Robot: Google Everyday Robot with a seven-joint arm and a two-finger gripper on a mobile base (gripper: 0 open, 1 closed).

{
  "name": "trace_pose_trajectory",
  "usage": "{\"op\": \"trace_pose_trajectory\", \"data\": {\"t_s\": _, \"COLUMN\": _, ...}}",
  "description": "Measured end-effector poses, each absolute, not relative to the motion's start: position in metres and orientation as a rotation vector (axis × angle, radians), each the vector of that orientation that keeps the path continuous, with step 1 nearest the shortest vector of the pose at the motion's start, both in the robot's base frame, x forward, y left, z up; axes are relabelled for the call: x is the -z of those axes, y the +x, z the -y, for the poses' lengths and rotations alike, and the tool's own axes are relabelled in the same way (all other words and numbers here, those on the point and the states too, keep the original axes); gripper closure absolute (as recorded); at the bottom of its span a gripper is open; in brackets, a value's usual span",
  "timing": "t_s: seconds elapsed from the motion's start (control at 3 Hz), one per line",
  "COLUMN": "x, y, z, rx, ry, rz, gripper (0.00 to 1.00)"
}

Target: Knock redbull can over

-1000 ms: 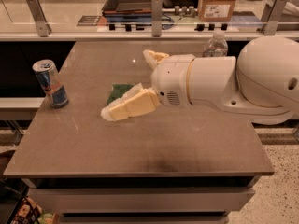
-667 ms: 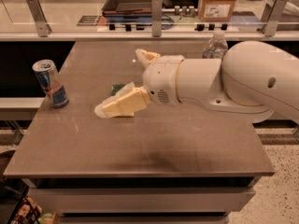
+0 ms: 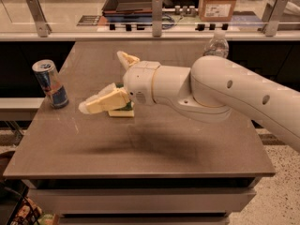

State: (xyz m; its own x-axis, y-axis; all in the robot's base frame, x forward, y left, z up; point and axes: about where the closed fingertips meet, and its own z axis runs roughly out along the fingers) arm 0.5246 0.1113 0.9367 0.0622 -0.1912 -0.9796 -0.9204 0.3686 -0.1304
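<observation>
The redbull can [image 3: 50, 83] stands upright near the table's [image 3: 154, 149] left edge, to the left of the gripper [image 3: 102, 81] and apart from it. The gripper hovers low over the table with its 2 fingers spread wide and nothing held.

This looks like the approach step, with no contact made. The next move probably calls for a leftward sweep, so that the lower finger [image 3: 101, 102] meets the can high on its side and tips it rather than sliding it.

Under that finger lies a green and yellow sponge [image 3: 123, 111].

Behind the arm [image 3: 225, 93], right of the gripper, stands a water bottle [image 3: 216, 43]; its fill level cannot be told. Farther back sits 1 cardboard box [image 3: 219, 1], contents hidden.
</observation>
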Motion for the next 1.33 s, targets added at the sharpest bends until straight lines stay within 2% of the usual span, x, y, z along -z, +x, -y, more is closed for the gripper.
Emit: {"op": "trace_pose_trajectory", "data": {"t_s": 1.33, "x": -0.928, "y": 0.569, "z": -0.196, "rx": -0.852, "ry": -0.996, "rz": -1.307, "gripper": 0.0}}
